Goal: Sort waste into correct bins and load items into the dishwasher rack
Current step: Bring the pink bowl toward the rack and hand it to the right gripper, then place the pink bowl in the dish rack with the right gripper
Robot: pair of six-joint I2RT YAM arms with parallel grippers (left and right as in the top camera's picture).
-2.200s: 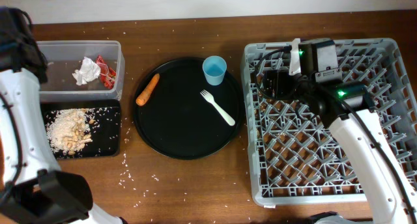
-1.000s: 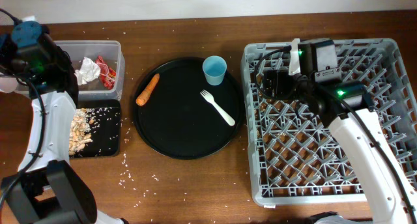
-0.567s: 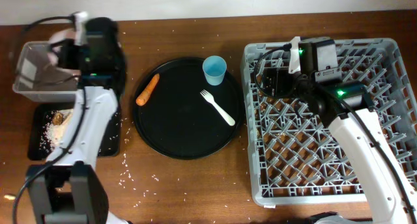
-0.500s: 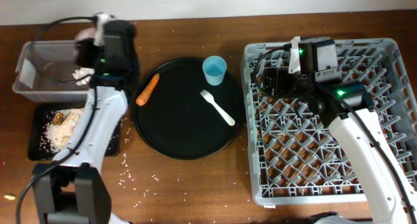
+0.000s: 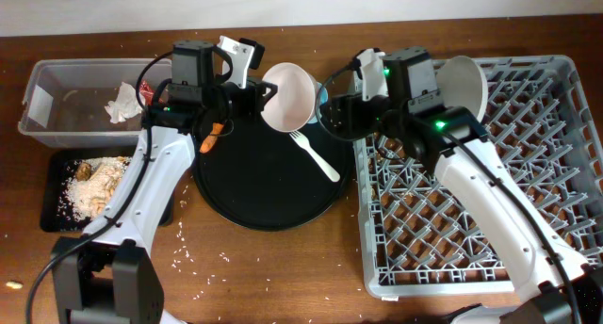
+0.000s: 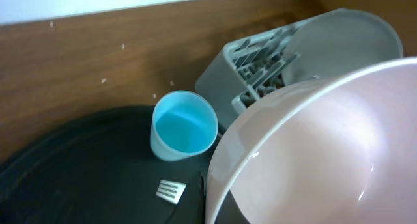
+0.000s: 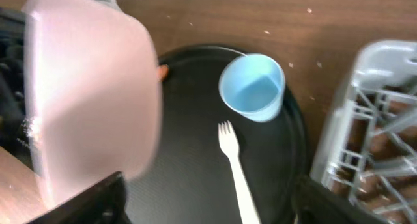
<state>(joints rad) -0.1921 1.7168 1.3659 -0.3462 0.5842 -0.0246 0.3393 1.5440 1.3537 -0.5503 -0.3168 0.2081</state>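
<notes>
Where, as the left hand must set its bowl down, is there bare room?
Bare: near half of the round black tray, below the white plastic fork; near rows of the grey plastic rack. Crowded: around the light-blue cup.

Far left: tub (image 5: 75, 117), napkin (image 5: 123, 102) inside, shallow tray (image 5: 52, 220) of rice (image 5: 94, 178) just in front. Centre: round tray (image 5: 264, 197) bearing carrot (image 5: 208, 141) (at its left edge), fork (image 5: 316, 155) and cup (image 6: 184, 125), small bowl (image 5: 287, 96) above its back rim. Right: rack (image 5: 443, 230), wide bowl (image 5: 464, 84) at its back.

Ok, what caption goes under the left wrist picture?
A small white bowl held tilted over the round black tray, near a small light-blue cup and white plastic fork.
</notes>
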